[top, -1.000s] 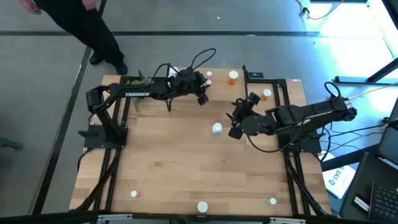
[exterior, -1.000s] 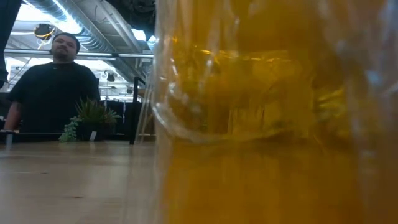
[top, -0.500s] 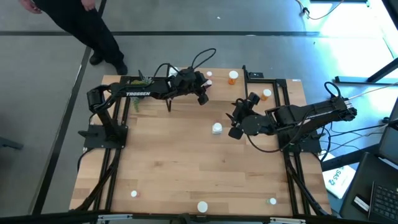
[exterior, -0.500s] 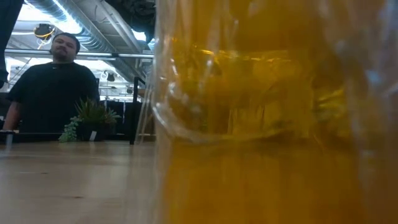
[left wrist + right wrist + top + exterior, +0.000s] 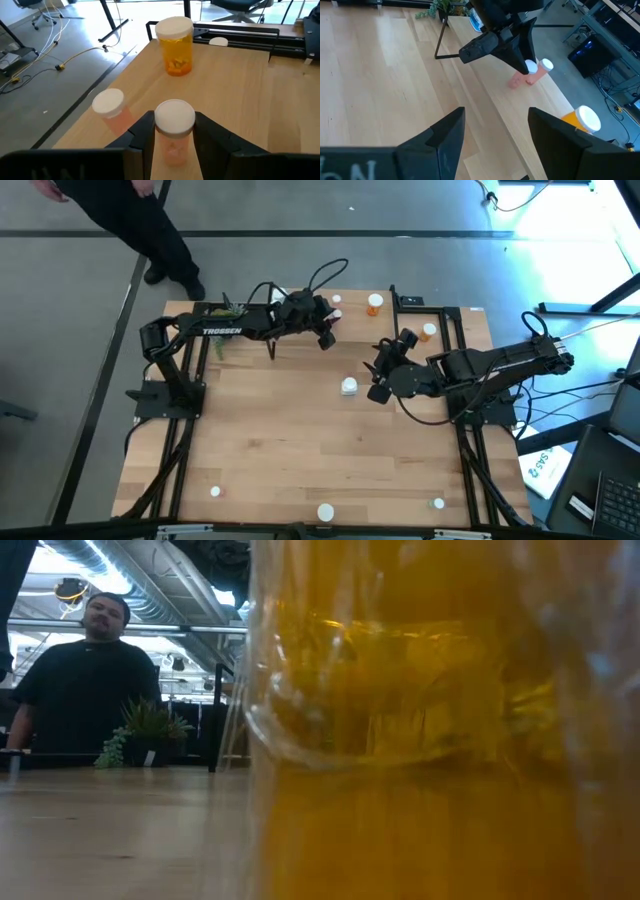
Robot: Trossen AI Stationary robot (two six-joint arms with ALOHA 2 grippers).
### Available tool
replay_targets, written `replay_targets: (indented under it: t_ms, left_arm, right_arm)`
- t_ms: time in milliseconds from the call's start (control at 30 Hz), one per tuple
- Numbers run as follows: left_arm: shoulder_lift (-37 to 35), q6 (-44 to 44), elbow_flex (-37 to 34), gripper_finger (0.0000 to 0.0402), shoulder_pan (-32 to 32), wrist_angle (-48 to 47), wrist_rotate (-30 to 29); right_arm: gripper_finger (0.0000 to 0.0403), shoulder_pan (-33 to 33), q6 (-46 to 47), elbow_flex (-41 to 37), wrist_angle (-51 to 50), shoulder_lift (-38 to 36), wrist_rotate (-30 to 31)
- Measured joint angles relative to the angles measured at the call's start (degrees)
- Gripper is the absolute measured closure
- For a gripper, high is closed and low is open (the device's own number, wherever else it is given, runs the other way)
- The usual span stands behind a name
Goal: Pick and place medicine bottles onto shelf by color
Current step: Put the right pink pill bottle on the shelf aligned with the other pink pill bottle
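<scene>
High view looks straight down on a pale, fine-grained wooden worktop (image 5: 300, 450) framed by black metal rails, with the left end effector (image 5: 326, 328) reaching over the far edge and the right end effector (image 5: 383, 370) hanging above the middle, well apart from it. Left wrist view shows what that overhead picture cannot: the left end effector (image 5: 172, 131) has its two dark, wedge-shaped fingers (image 5: 145, 131) pressed against either side of a pink bottle (image 5: 173, 131), a small translucent cylinder with a smooth, flat white cap, near the worktop's far edge. Just beside it stands a second pink bottle (image 5: 111, 109) of the same shape, and farther along an orange bottle (image 5: 175, 44), clear amber plastic with pale tablets lying in the bottom. Right wrist view shows the right end effector (image 5: 492, 131) with its broad matte-black fingers (image 5: 440, 135) spread wide and bare wood between them; beyond them it catches the left arm's fingers over the two pink bottles (image 5: 527, 75) and the orange bottle (image 5: 581, 119) near the edge, plus a thin black shelf leg (image 5: 441, 35). From above, a white bottle (image 5: 349, 386) sits just beside the right end effector, and three more white caps dot the near edge. Low view is mostly filled by a blurred amber wall of plastic (image 5: 440, 740), with a potted plant (image 5: 145, 732) and a person (image 5: 80, 690) standing behind the worktop.
</scene>
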Motion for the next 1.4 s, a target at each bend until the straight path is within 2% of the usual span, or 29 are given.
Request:
replay_targets:
  t_ms: [733,1067,1400]
  left_arm:
    - [0.0,0.5,0.0,0.0296,0.0,0.0,0.0]
    - [0.0,0.6,0.0,0.0249,0.0,0.0,-1.3]
    - [0.0,0.8,0.0,0.0245,0.0,0.2,-1.3]
  right_arm:
    - [0.0183,0.0,0.0,0.0,0.0,0.0,0.0]
    - [0.0183,0.0,0.0,0.0,0.0,0.0,0.0]
    - [0.0183,0.0,0.0,0.0,0.0,0.0,0.0]
